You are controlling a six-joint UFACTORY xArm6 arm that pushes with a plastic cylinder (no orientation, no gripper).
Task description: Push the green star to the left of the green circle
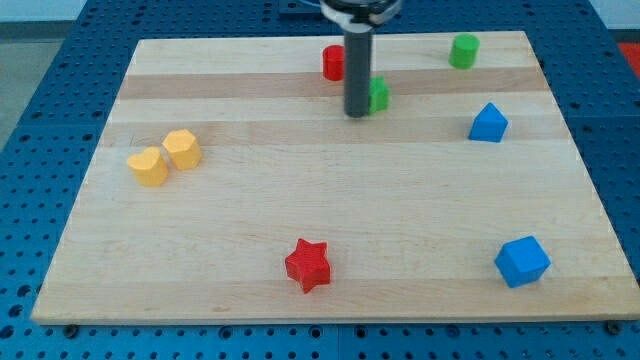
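My tip (356, 114) had no jaws to open or close; it touched the green star (379, 94) at its 8 o'clock, the green circle (463, 50) lying toward 2 o'clock.

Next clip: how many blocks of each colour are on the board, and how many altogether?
Red: 2, circle, star
Green: 2, circle, star partly behind my tip
Blue: 2, upper, lower
Yellow: 2, left, right
Total: 8

Lab bench setup: wooden board (330, 210) on blue perforated table (60, 80), small coloured blocks.
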